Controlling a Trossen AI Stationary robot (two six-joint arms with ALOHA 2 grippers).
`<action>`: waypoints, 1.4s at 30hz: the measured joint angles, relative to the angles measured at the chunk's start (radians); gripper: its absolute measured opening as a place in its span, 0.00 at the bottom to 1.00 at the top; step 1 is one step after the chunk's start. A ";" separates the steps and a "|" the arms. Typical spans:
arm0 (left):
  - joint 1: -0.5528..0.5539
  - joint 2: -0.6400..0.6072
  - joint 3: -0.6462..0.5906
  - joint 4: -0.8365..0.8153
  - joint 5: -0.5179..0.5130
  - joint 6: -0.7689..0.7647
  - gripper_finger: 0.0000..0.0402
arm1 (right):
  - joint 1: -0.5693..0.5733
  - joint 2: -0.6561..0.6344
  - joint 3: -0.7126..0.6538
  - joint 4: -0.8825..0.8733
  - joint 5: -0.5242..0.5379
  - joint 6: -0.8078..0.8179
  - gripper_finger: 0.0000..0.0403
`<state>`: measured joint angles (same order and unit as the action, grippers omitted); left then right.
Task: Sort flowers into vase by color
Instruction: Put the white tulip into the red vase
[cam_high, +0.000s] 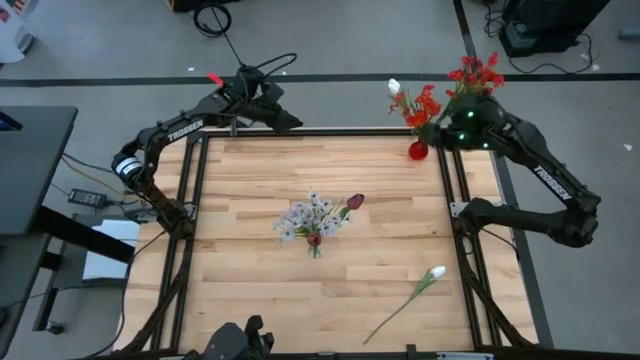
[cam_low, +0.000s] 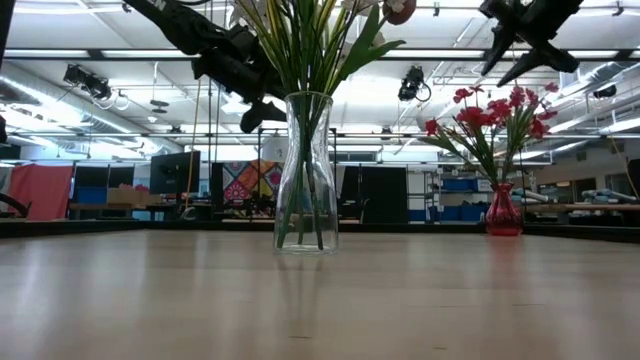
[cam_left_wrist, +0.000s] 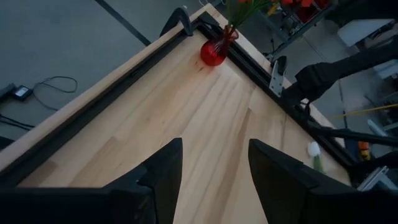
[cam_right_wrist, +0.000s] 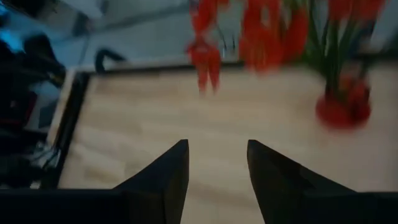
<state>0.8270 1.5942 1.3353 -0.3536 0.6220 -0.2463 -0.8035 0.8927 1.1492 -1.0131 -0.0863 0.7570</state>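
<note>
A clear glass vase (cam_high: 315, 225) stands mid-table and holds pale lavender-white sprays and a dark maroon tulip (cam_high: 355, 201); the low view shows their green stems in this clear vase (cam_low: 306, 170). A small red vase (cam_high: 418, 150) at the far right corner holds red flowers (cam_high: 475, 75) and a white bud (cam_high: 394, 87). One white flower (cam_high: 437, 272) lies flat on the table near the right front. My left gripper (cam_left_wrist: 214, 146) hangs open over the far left edge. My right gripper (cam_right_wrist: 217, 146) hovers open beside the red flowers, above the red vase (cam_right_wrist: 342, 109).
A black metal frame (cam_high: 455, 200) borders the wooden table. The right arm's base bracket (cam_left_wrist: 278, 71) sits on the right rail. Bare wood lies between the two vases and along the near edge. Cables and a laptop lie beyond the table's left.
</note>
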 joint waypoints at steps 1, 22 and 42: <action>0.004 -0.004 0.000 -0.012 0.000 0.018 0.47 | 0.027 0.008 0.000 -0.027 -0.010 0.038 0.41; 0.023 -0.014 0.000 -0.281 -0.049 0.273 0.47 | 0.812 0.300 -0.001 -0.217 -0.169 0.340 0.36; -0.343 -0.245 0.000 -0.331 -0.359 0.215 0.47 | 1.423 0.497 -0.176 0.050 -0.086 -0.188 0.31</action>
<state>0.4839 1.3491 1.3354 -0.6844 0.2634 -0.0315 0.6197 1.3902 0.9730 -0.9636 -0.1719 0.5687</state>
